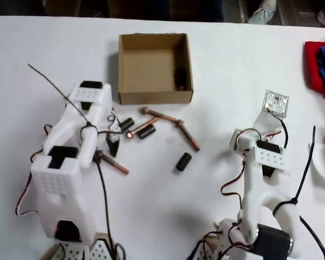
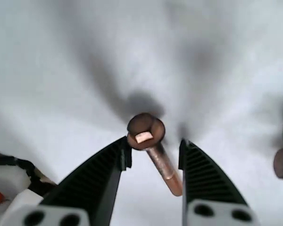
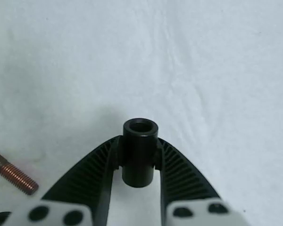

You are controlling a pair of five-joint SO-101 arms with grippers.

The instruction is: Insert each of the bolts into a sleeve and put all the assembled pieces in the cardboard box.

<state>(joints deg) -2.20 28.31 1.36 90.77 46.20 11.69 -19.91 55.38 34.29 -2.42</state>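
Wrist views: I see right fingers [image 3: 92, 174] clamped on an upright sleeve [image 3: 140, 153]; left fingers [image 2: 99, 179] part-open, straddling a bolt [image 2: 155, 153].

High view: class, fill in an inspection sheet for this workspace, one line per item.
Surface: white table.
Job's things: cardboard box with a dark piece inside; loose bolts and sleeves on the table near it.
Clutter: red and blue cloth at the table's edge.
Hands: left hand open around a bolt; right hand shut on an upright sleeve.
Cables: thin black wire beside an arm.
Surroundings: dark floor beyond the far edge.
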